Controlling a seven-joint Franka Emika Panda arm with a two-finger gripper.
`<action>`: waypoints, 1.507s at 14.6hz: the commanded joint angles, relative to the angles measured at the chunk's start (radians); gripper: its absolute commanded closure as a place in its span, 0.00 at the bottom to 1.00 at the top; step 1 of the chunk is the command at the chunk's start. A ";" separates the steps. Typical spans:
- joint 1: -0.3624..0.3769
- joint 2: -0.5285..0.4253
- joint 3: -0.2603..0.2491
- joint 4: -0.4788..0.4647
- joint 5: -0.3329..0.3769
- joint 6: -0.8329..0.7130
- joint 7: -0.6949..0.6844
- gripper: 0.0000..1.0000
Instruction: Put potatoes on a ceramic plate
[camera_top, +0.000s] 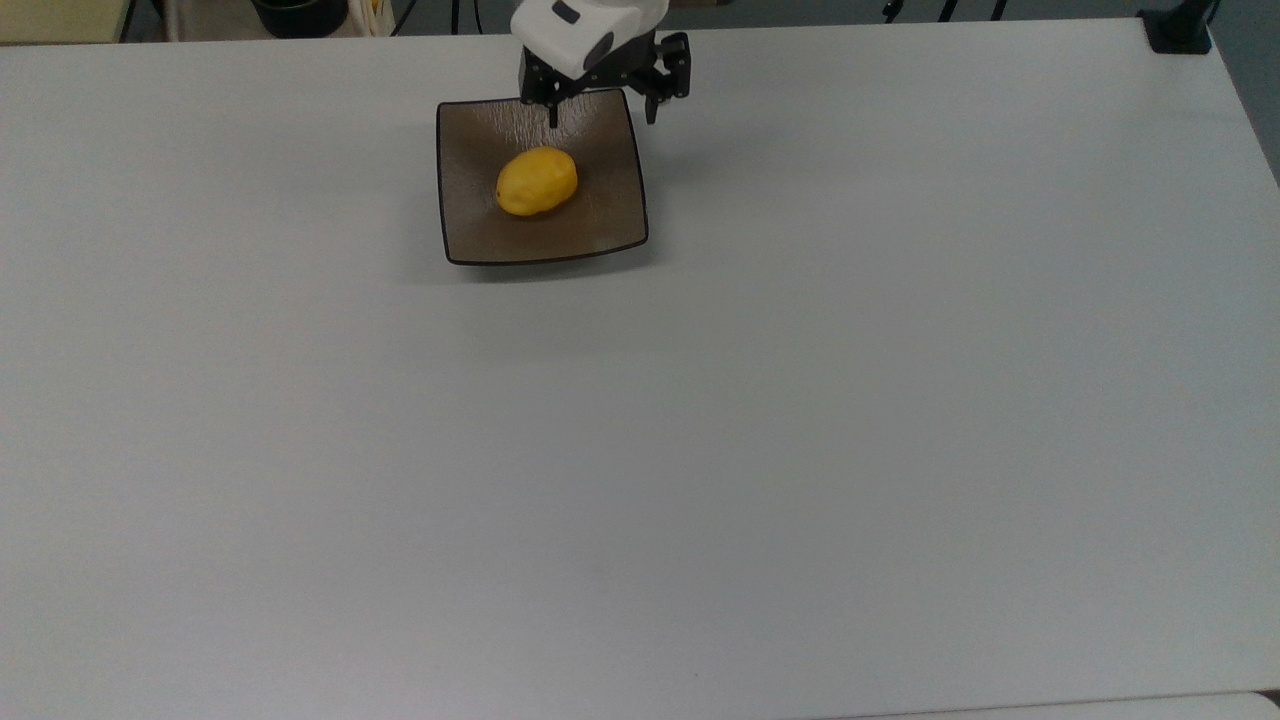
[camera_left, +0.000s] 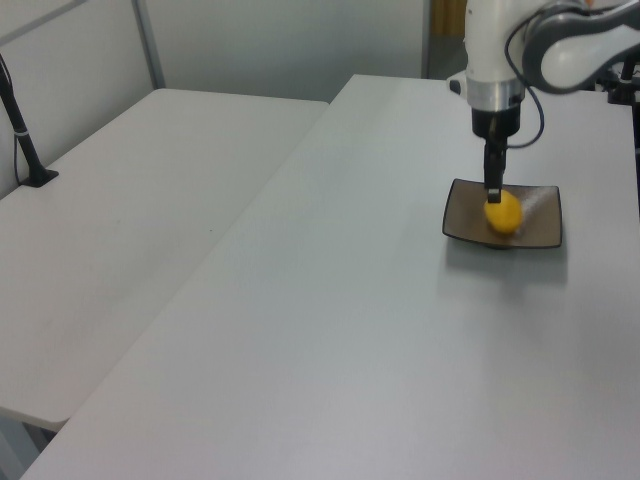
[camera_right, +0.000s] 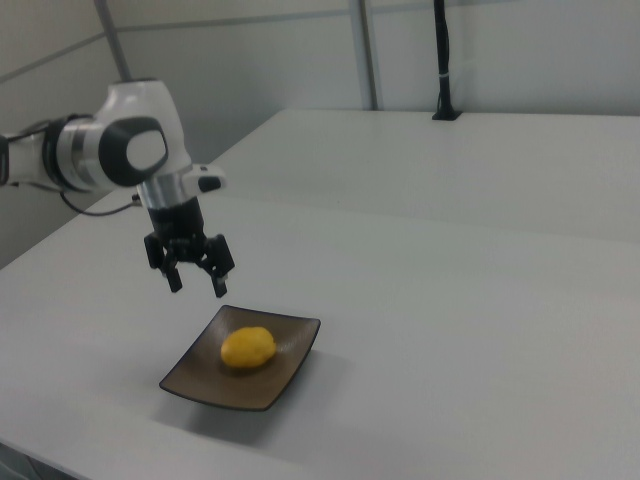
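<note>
Top view, item one: gripper (camera_top: 602, 110), two black fingers (camera_top: 652, 108) spread apart and holding nothing, poised above the far edge of the ceramic plate (camera_top: 470, 215). Item two: potato (camera_top: 537, 182), bright yellow, egg-shaped, lying on its side near the plate's middle, below the fingertips and apart from them, offset toward the near side as the top view shows it. Item three: plate, square, glossy brown with a thin black rim, resting flat on the white table (camera_top: 760, 420). Right view, same stock: gripper (camera_right: 193, 281) raised clear above the plate (camera_right: 270, 388), fingertips well over the rim; potato (camera_right: 248, 347) settled in the shallow well, touching neither finger. Left view: potato (camera_left: 504, 212) sits just under the fingers (camera_left: 493, 186), plate (camera_left: 540, 232) beneath. Judgement: placement appears done, the step in hand being the retreat. Handling note: lift straight up with fingers kept wide, so neither tip brushes the potato or the upturned rim; a smooth, rounded piece on glossy ceramic would likely roll if nudged
</note>
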 joint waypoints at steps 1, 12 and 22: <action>-0.001 -0.007 -0.041 0.153 0.005 -0.145 0.012 0.00; 0.013 0.039 -0.131 0.319 0.134 -0.165 0.030 0.00; 0.139 0.076 -0.265 0.372 0.071 -0.214 -0.054 0.00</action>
